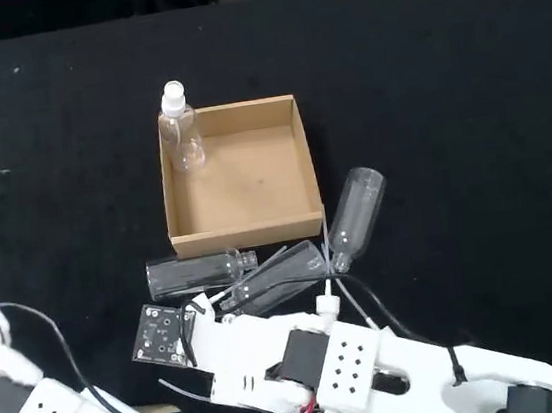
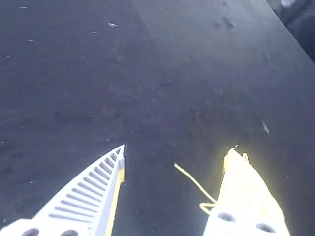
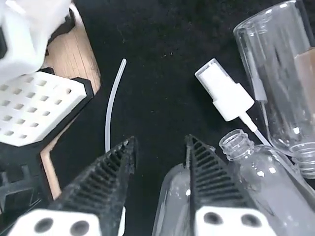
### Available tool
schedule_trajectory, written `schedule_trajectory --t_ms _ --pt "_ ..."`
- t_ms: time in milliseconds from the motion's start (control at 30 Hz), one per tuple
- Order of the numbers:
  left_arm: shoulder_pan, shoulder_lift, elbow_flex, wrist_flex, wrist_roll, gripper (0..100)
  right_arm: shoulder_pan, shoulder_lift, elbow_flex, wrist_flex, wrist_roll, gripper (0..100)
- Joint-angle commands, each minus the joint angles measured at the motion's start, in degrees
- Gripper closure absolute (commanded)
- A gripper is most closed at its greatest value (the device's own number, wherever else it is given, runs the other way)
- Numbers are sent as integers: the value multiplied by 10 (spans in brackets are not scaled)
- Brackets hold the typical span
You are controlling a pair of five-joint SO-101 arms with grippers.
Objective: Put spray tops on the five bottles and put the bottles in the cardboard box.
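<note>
Black ribbed fingers (image 3: pixel 108 172) of the right gripper (image 3: pixel 160 145) stand spread and empty, near a loose white spray top (image 3: pixel 224 96) and an uncapped bottle (image 3: pixel 261 172). The left gripper (image 2: pixel 177 152) gapes too. The clear plastic bottle likely handles light and slippery; pinch its neck. The cardboard box (image 1: pixel 244 236) sits mid-frame in the high view, just above it.

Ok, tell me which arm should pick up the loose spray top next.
Right. The right pincer, open, sits just beside the loose spray top and the uncapped bottles lying near the cardboard box. The left pincer, also open, points at black table apart from them.
</note>
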Motion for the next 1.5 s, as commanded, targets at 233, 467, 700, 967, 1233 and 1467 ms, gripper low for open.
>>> schedule_trajectory --t_ms 233,467,700,967,1233,1467 --pt "-39 5 -34 -12 26 776 -55 3 14 -44 -40 853" --pt "-39 3 -33 -12 26 776 -58 3 17 -45 -62 854" --pt "-40 3 -32 -12 26 776 -58 63 23 -97 -68 854" --pt "-40 3 -32 -12 26 776 -58 140 -18 -106 -129 854" --pt "-40 3 -32 -12 25 776 -57 140 -23 -99 -231 854" --pt "-40 3 -32 -12 24 776 -86 143 -87 4 -232 854"
